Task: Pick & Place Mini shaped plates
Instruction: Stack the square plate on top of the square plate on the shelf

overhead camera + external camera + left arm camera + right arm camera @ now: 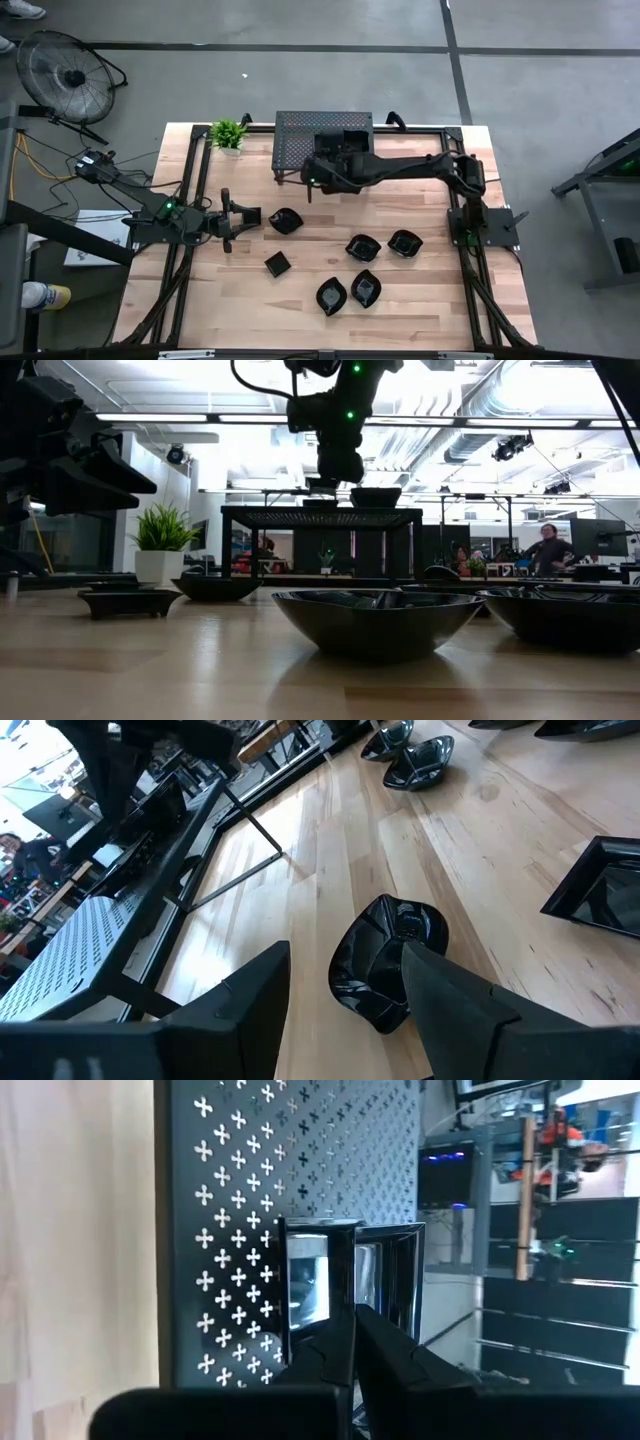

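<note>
Several mini shaped plates, glossy black, lie on the wooden table: a roundish one (285,221), a square one (277,264) and others (362,246) toward the near right. My left gripper (250,215) (350,990) is open at the table's left, its fingers just short of the roundish plate (385,960). My right gripper (350,1340) (335,475) is shut and hangs over the black perforated stand (300,140). Its fingertips hold a square plate by the rim, next to another that rests on the stand's top.
A small potted plant (228,133) stands at the table's far left corner beside the stand. A black frame (190,180) runs along the table's sides. A floor fan (68,72) stands off the table. Bare wood lies between the stand and the plates.
</note>
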